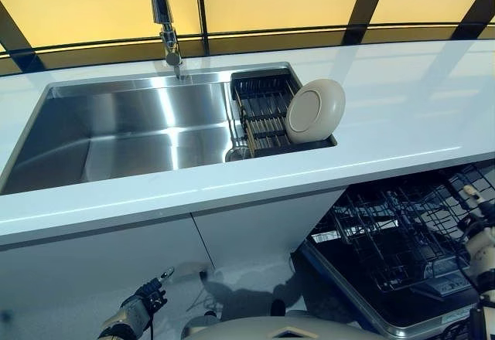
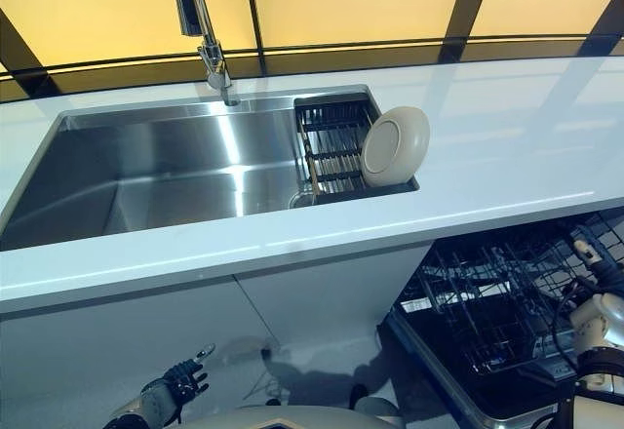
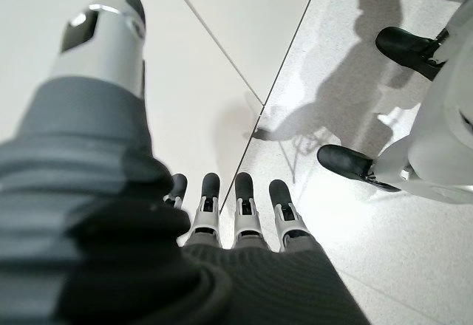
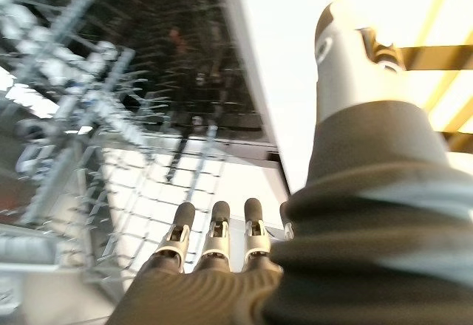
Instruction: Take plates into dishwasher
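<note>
A beige plate (image 1: 314,110) stands on edge in the black drying rack (image 1: 261,108) at the right end of the steel sink (image 1: 124,127). It also shows in the right eye view (image 2: 394,145). The dishwasher's wire rack (image 1: 394,232) is pulled out low at the right, under the counter. My right hand (image 1: 479,239) hangs over that rack, fingers straight and empty (image 4: 214,229). My left hand (image 1: 139,305) is low by the cabinet front, open and empty, fingers (image 3: 236,207) straight above the floor.
A white countertop (image 1: 402,108) runs round the sink, with a chrome tap (image 1: 164,15) at the back. White cabinet doors (image 1: 155,255) stand under the sink. The dishwasher door (image 1: 348,294) lies open beneath the rack.
</note>
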You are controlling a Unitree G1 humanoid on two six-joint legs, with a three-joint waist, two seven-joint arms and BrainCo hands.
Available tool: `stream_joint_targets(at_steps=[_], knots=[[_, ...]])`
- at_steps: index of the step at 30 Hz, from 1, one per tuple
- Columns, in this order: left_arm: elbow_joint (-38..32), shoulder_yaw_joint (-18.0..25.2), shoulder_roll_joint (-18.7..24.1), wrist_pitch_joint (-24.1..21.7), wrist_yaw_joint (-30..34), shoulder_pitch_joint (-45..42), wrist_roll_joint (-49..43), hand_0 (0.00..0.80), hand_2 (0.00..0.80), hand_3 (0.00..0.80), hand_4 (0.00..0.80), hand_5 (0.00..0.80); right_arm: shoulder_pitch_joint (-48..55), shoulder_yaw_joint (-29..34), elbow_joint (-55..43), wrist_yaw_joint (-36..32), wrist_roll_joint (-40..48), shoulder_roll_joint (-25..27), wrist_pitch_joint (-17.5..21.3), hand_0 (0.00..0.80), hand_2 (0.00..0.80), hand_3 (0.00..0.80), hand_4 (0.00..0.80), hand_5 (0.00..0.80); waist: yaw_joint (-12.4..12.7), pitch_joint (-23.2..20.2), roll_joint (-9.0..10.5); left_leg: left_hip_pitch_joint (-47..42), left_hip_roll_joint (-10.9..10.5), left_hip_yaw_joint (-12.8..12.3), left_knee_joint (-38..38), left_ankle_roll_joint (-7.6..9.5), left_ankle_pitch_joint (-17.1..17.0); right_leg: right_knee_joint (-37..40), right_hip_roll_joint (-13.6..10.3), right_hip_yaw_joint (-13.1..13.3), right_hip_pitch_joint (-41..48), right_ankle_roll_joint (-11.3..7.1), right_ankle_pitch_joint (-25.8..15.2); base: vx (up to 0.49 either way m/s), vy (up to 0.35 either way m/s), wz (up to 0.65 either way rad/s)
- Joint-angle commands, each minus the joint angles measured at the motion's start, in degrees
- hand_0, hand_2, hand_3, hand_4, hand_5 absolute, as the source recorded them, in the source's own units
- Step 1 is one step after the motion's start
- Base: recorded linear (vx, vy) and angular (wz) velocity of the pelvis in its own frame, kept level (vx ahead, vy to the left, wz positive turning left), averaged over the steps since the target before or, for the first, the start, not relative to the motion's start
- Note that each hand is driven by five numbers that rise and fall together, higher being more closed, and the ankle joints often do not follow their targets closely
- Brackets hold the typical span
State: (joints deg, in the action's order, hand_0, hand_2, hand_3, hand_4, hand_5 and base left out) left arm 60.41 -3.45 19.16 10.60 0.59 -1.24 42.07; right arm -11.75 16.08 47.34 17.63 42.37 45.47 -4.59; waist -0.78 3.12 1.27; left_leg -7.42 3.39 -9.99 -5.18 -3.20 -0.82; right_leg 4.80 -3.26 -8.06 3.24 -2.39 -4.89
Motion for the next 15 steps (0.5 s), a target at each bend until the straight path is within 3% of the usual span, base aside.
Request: stream_joint_targets(at_steps=[1,8,15], knots=[[2.93,-1.86,0.93,-1.06,1.12,3.43,1.27,0.0,0.0,0.0,0.0,0.0,-7.39,0.56,-1.77,2.01,1.14,5.25,4.51,0.0,0.0,0.0,0.0,0.0,-0.04,-0.71,0.24,0.64,-2.92,0.44,0.56,4.3,4.36,-5.09,-1.48,-0.89,0.43,-3.08,6.13,0.0,0.0,0.0],[2.81,-2.78,0.53,-2.48,2.08,1.95,0.11,0.0,0.0,0.0,0.0,0.0,-13.21,-0.78,-6.21,5.87,1.44,9.99,5.52,0.0,0.0,0.0,0.0,0.0,0.38,-1.03,0.45,0.57,-3.08,0.65,0.67,4.11,4.46,-4.98,-1.66,-1.06,0.53,-3.13,6.02,-0.001,0.01,-0.04],[2.16,-3.88,0.01,-2.53,1.11,1.49,-0.8,0.0,0.0,0.0,0.0,0.0,-21.23,-5.36,-10.38,1.63,0.42,14.38,6.05,0.0,0.0,0.0,0.0,0.0,1.28,-1.44,1.3,0.75,-3.29,1.24,0.76,3.93,4.38,-4.99,-1.8,-1.58,0.62,-3.13,6.07,0.0,0.0,0.0]])
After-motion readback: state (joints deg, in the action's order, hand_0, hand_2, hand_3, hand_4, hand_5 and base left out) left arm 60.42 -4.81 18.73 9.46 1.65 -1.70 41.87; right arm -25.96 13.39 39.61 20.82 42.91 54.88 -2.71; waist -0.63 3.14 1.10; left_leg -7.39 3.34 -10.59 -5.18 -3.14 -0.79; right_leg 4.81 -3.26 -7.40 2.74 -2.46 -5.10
